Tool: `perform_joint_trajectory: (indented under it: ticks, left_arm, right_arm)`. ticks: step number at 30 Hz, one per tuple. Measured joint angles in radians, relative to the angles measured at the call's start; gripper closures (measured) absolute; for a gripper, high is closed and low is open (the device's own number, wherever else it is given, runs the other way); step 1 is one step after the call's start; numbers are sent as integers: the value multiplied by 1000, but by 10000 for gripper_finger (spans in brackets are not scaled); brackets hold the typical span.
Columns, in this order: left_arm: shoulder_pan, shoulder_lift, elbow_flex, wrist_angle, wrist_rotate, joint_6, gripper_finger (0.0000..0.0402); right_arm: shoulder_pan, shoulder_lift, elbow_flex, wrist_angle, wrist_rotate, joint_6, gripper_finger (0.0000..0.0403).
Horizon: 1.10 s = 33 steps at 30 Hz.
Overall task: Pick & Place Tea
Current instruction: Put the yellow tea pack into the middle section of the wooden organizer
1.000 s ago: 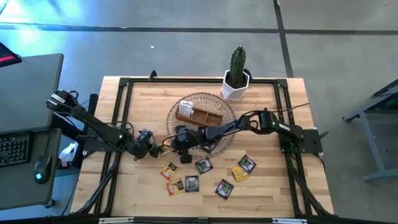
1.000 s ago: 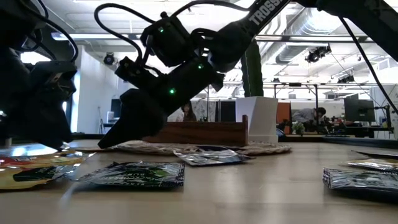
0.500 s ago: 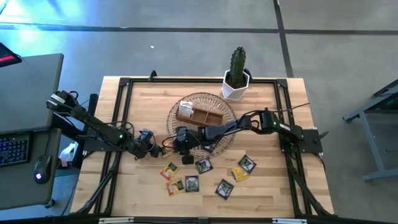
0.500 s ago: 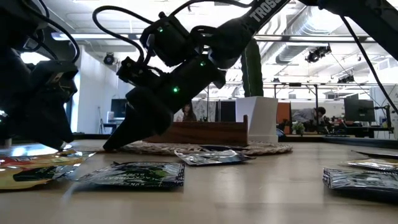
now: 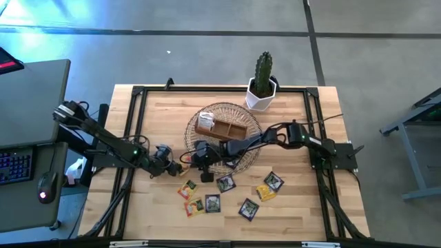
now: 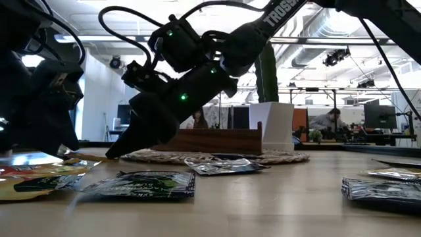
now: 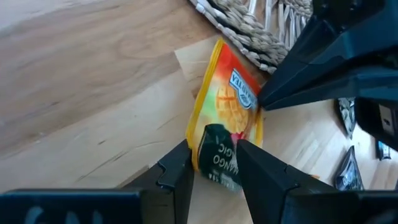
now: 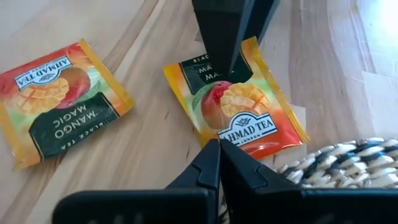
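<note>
Right fingers [image 8: 219,163] closed since before | left fingers [image 7: 214,163] part open around mango packet [image 7: 229,118]

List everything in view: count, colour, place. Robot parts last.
Table: one, light wood, black frame.
Basket: one, round wicker, mid-table.
Box: one, brown wood, on the basket; something white at one end.
Cactus: one, green, in a white pot at the far edge.
Loose packets: seven, orange, yellow and dark, flat near the front edge.
Held packet: one, orange mango, beside the basket.
Desk: one, grey, left of the table.
Keyboard: one, dark, on the desk.
Mouse: one, dark, on the desk.
Person: at least one, seated far behind.
Left tool: part open around the held packet's corner.
Right tool: shut on its opposite edge.
</note>
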Motion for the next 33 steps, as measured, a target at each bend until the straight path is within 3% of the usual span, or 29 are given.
perform_joint_trajectory:
  ticks: [5, 12, 17, 24, 28, 33]
  left_arm:
    - [0, 48, 2, 40, -10, 33, 299]
    - [0, 60, 2, 48, -21, 34, 393]
    - [0, 44, 1, 51, -10, 112, 385]
    - [0, -39, 58, 77, 26, 364, 398]
    - [1, -102, 154, -34, 1, 503, 400]
    - [66, -122, 356, -360, -4, 633, 401]
  right_arm:
    - [0, 6, -1, 6, 1, 0, 400]
    - [0, 7, -2, 29, 2, 0, 395]
    - [4, 0, 0, 13, -2, 28, 387]
    - [49, -110, -5, -138, 36, 26, 328]
    - [82, -234, -1, -310, 134, 20, 300]
    - [138, -386, -2, -587, 258, 63, 288]
